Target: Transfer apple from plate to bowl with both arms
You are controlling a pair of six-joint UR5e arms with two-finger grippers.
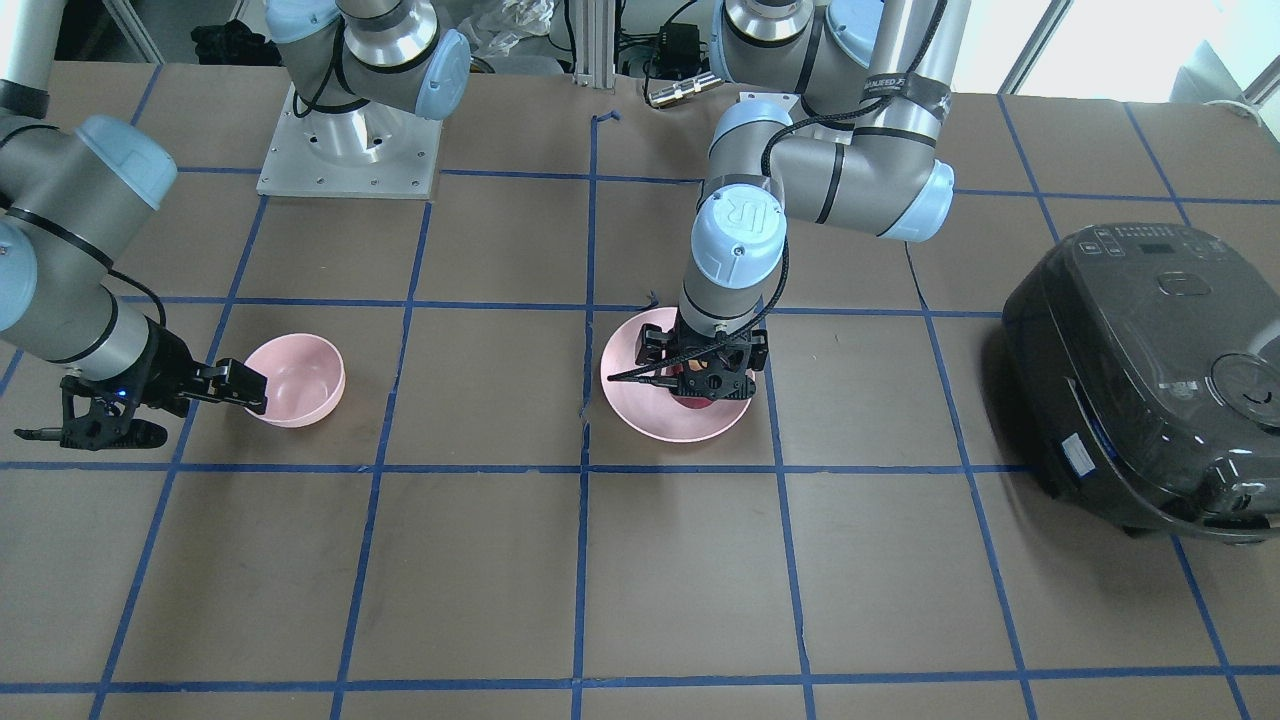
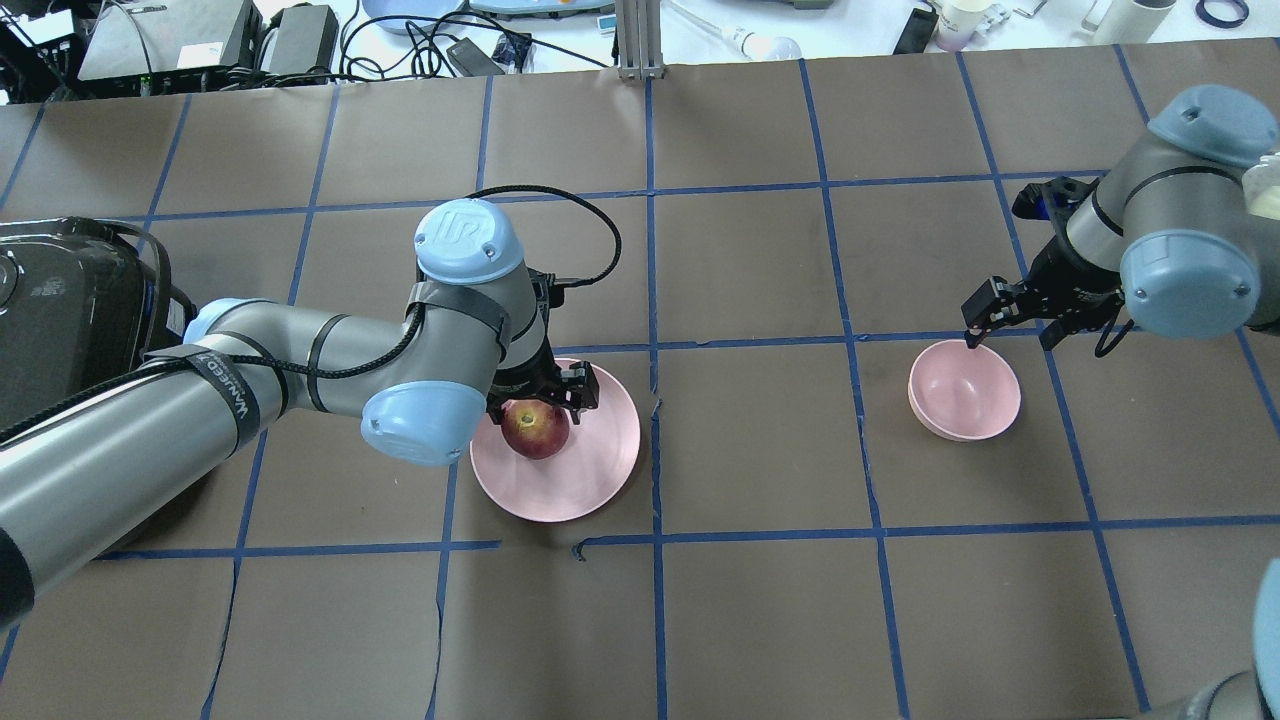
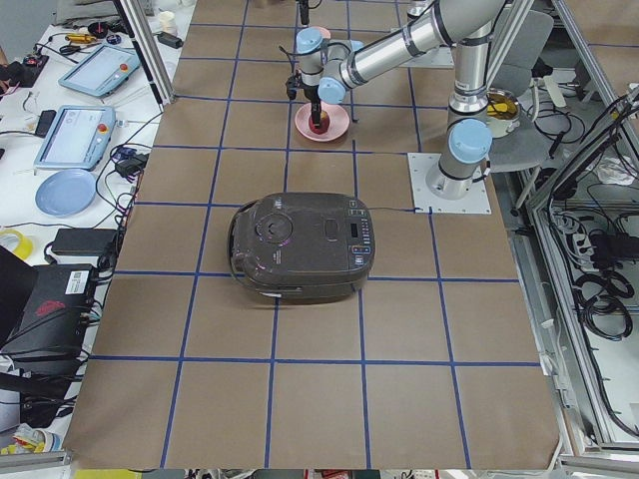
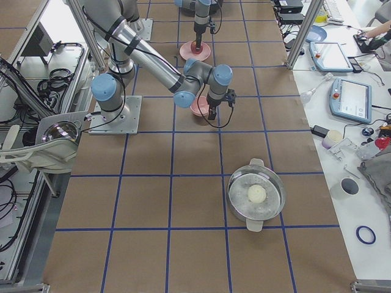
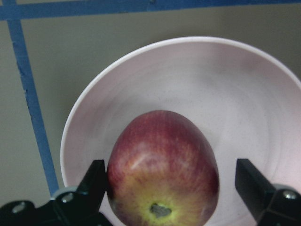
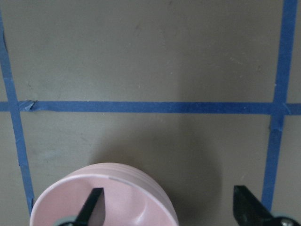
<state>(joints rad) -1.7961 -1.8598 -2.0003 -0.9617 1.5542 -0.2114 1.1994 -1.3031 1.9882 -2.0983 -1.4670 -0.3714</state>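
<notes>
Apple, front view: apple (image 1: 697, 402) sits on the plate (image 1: 640, 405), only a red sliver showing under the left arm (image 1: 735, 240); left jaws point straight down over it; their spread cannot be told from here
Bowl, front view: bowl (image 1: 300, 385) stands on the counter (image 1: 500, 560), well apart from the plate; right arm (image 1: 70, 260) comes in low, right jaws at the bowl's rim; black cooker (image 1: 1150, 380) sits on the plate's other side

Apple, overhead: apple (image 2: 535, 432) lies on the plate (image 2: 590, 470), off-centre toward the left arm (image 2: 300, 350); left jaws are right over it
Bowl, overhead: bowl (image 2: 965, 392) holds nothing; right jaws meet its far rim

Left side view: plate (image 3: 321, 130) with the apple (image 3: 319, 124) lies far up the counter, beyond the cooker (image 3: 300, 244)

Right side view: bowl (image 4: 198, 108) sits under the near arm's wrist; plate (image 4: 195, 52) lies farther on; lidded steel pot (image 4: 256, 195) stands nearer the camera

Left wrist view: apple (image 5: 162, 165) rests in the plate (image 5: 141, 61), stem dimple and yellowish patch toward the lens; left jaws are wide apart and astride it; one finger (image 5: 94, 181) is hard beside its flank, contact unclear; the other finger (image 5: 254, 188) stands clear; nothing gripped

Right wrist view: right jaws are spread wide, holding nothing; one finger (image 6: 92, 202) hangs over the bowl (image 6: 122, 188) hollow; the other finger (image 6: 247, 207) is outside it, over the counter (image 6: 141, 56)
</notes>
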